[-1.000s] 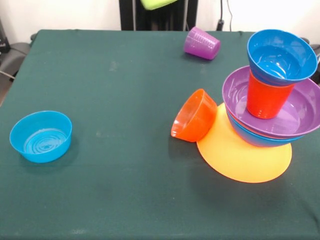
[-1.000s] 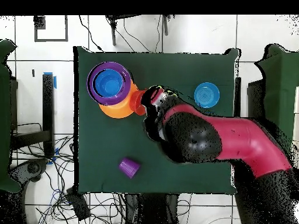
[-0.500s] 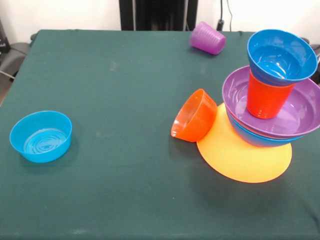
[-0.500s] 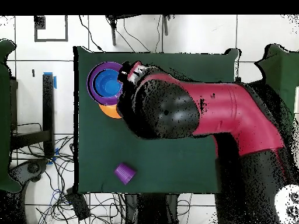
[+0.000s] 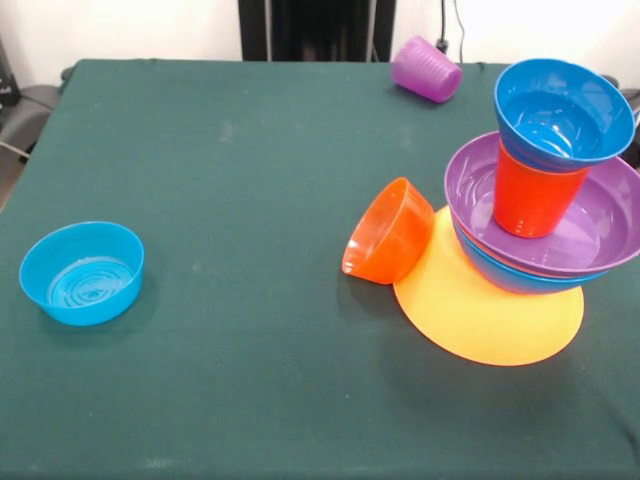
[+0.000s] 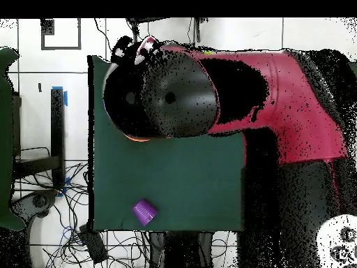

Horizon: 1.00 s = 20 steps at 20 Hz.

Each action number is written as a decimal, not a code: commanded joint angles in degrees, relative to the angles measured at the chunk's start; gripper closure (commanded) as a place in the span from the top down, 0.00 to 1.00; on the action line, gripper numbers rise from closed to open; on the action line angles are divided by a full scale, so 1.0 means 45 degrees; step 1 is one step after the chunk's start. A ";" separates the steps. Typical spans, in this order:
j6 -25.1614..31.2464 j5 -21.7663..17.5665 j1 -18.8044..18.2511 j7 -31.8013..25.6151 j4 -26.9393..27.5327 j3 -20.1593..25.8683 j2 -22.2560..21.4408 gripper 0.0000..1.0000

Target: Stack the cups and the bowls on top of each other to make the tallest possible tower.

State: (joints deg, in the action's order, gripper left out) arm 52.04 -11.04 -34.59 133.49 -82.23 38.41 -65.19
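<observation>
My arm covers the multicoloured plastic tower at the desk edge; whether my claw is spread I cannot tell. I should lower slowly and centred, because the dark blue top bowl sits tilted.
</observation>
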 commanded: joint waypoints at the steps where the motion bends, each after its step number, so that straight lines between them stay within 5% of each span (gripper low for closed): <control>1: 0.1643 -0.1687 0.1305 0.2857 0.2278 -0.1907 0.1579 0.00; 20: 0.2380 -0.1322 0.4094 0.3758 0.5254 -0.4422 0.3552 0.00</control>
State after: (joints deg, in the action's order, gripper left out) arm 54.83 -14.20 -18.97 135.53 -62.72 24.49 -54.75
